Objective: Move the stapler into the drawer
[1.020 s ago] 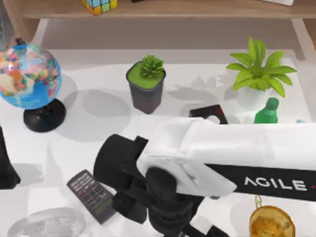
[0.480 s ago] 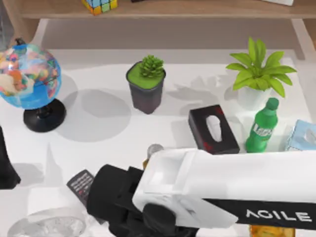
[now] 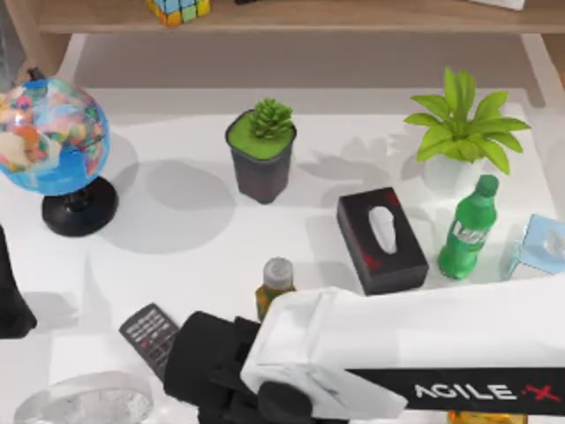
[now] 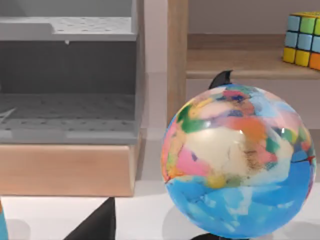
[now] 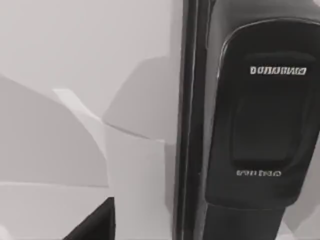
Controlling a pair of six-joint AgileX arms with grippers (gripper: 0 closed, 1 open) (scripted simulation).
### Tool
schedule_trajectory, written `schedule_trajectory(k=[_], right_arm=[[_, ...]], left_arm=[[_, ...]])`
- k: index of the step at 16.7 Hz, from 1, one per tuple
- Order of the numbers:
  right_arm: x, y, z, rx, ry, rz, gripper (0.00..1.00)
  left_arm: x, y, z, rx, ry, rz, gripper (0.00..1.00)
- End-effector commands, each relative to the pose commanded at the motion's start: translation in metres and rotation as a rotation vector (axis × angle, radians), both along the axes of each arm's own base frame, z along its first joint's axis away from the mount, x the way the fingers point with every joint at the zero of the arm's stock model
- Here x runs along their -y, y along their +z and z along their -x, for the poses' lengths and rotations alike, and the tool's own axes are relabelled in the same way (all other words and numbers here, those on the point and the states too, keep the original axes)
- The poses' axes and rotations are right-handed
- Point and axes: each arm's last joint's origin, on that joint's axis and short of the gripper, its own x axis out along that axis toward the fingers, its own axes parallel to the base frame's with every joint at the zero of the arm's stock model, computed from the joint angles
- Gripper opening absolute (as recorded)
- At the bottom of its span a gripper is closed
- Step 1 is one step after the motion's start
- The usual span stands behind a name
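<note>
Down at the table's near edge, right of the remote [image 3: 150, 334], my right gripper [image 3: 221, 389] hangs directly over the stapler [image 5: 265, 125]. The right wrist view shows what I take to be its glossy black top close beneath me, its long axis running along my line of sight. It lies flat on the table. I cannot tell whether this claw is open or closed, or touching anything. Of my 2 arms, the right is much nearer; the left arm [image 3: 9, 300] stays parked at the left edge.
</note>
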Motion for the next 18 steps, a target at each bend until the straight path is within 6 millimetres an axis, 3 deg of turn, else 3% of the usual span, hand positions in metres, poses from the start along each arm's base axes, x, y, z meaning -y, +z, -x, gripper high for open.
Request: schedule_trajectory(k=[3, 7, 18], right_arm=[[0.002, -0.007, -0.023, 0.001, -0.004, -0.003, 1.00], [0.002, -0.008, -0.025, 0.001, -0.004, -0.002, 1.00], [0.002, -0.008, -0.025, 0.001, -0.004, -0.002, 0.17]], left_arm=[[0.000, 0.000, 0.000, 0.000, 0.000, 0.000, 1.00], [0.000, 0.000, 0.000, 0.000, 0.000, 0.000, 1.00], [0.000, 0.000, 0.000, 0.000, 0.000, 0.000, 1.00]])
